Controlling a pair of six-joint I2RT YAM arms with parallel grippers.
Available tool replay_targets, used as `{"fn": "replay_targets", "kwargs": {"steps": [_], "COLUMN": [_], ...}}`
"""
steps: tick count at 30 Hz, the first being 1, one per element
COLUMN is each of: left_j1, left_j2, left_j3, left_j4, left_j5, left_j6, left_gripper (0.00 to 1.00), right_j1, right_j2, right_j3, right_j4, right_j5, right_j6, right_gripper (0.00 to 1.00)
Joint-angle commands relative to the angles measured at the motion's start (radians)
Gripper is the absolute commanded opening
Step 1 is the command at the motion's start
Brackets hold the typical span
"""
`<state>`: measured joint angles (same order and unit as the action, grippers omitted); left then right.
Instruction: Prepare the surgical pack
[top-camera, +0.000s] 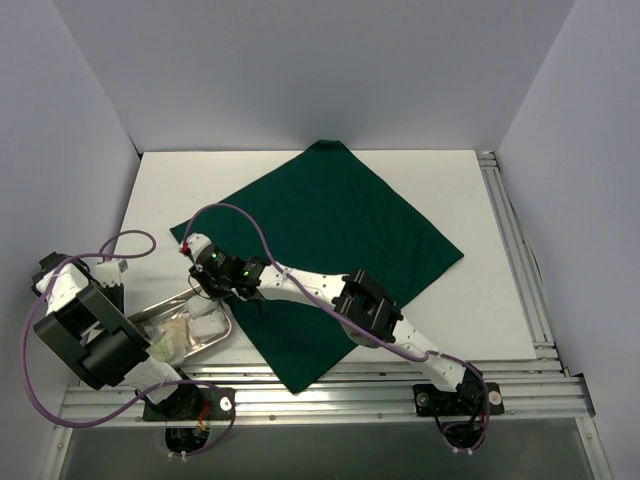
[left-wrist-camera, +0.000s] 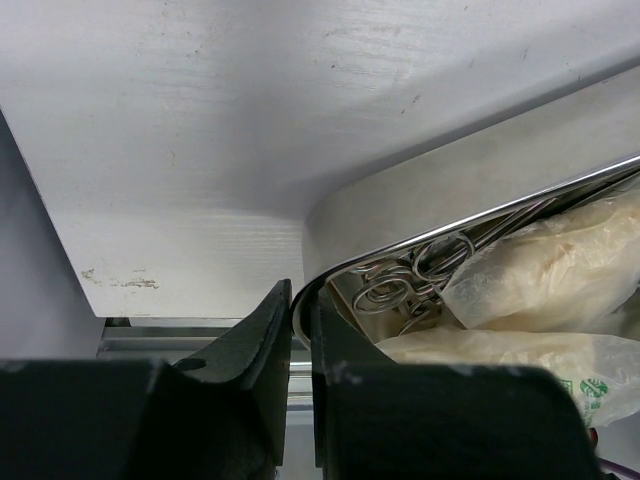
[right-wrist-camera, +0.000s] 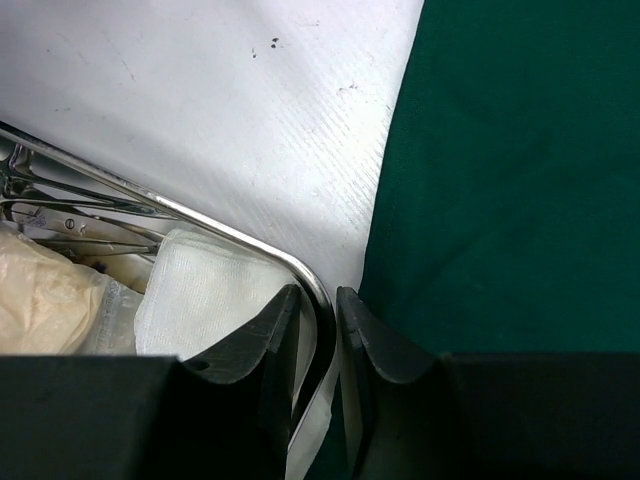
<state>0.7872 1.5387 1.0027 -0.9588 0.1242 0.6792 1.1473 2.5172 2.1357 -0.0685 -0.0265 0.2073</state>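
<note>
Steel tray (left-wrist-camera: 480, 170) lies long axis left-right, with the drape (top-camera: 340, 230) just beside its right end. Left gripper (left-wrist-camera: 300, 300) pinches the left corner rim. Right gripper (right-wrist-camera: 318, 295) straddles the right corner rim; clamping cannot be told.

the drape (top-camera: 340, 230) was plain dark green, the table (top-camera: 470, 200) white, the steel tray (right-wrist-camera: 250, 243) and scissor-like instruments (left-wrist-camera: 400, 285) shiny silver, the gauze pad (right-wrist-camera: 200, 290) white with a fine weave, the clear packets (left-wrist-camera: 540, 270) showed cream contents and one a small green print, and the cables (top-camera: 237, 208) were purple.
</note>
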Motion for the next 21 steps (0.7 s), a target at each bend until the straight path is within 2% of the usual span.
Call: {"fn": "replay_targets", "kwargs": {"steps": [1, 6, 12, 17, 21], "left_j1": [0.010, 0.010, 0.010, 0.010, 0.010], "left_j2": [-0.025, -0.008, 0.031, 0.021, -0.014], "left_j3": [0.043, 0.074, 0.100, 0.106, 0.108], "left_j4": [0.023, 0.048, 0.069, 0.066, 0.048], "left_j5": [0.015, 0.020, 0.026, 0.032, 0.022], "left_j6": [0.011, -0.013, -0.038, -0.041, -0.033], "left_gripper": [0.02, 0.02, 0.04, 0.26, 0.37], "right_j1": [0.011, 0.012, 0.012, 0.012, 0.014], "right_j2": [-0.057, -0.058, -0.073, -0.095, -0.100], "right_j3": [0.006, 0.007, 0.015, 0.015, 0.020], "right_j4": [0.010, 0.006, -0.014, -0.016, -0.027], "right_j5": [0.017, 0.063, 0.102, 0.108, 0.120], "right_j6": [-0.002, 0.000, 0.012, 0.012, 0.017], "right_gripper": [0.18, 0.18, 0.24, 0.25, 0.27]}}
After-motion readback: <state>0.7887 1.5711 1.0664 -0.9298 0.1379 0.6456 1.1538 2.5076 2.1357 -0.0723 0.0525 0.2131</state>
